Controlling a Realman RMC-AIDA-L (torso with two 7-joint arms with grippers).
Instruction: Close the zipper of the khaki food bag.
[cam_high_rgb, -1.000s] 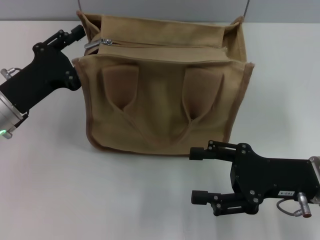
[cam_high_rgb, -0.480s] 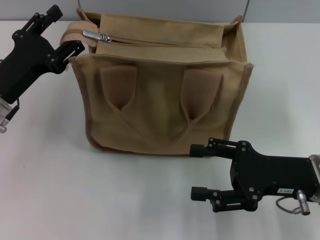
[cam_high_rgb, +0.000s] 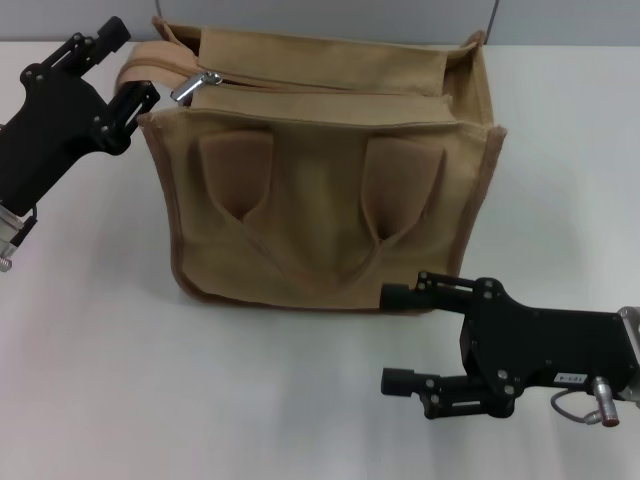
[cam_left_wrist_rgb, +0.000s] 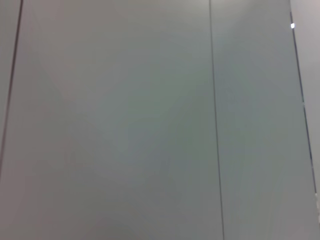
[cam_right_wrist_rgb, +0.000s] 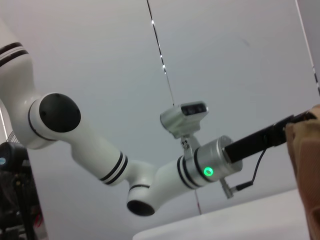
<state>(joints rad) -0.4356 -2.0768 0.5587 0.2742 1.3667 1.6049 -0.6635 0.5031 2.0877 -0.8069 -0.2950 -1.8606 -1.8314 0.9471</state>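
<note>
This looks like a robotics lab or a test room, not a home. The desk (cam_high_rgb: 90, 380) is plain white and carries only one khaki food bag (cam_high_rgb: 320, 180). Behind it stands a grey panelled wall (cam_left_wrist_rgb: 150, 125) with thin vertical seams. A white robot arm (cam_right_wrist_rgb: 100, 150) with black rings and a green light shows against this wall. At one edge there is some dark equipment, maybe a stand.

Khaki food bag (cam_high_rgb: 330, 170): far side hidden behind its top panel; only one edge enters the right wrist view (cam_right_wrist_rgb: 306, 165).
Zipper (cam_high_rgb: 300, 88): teeth too small to tell.
Left arm, right arm: cut off by picture edges.
</note>
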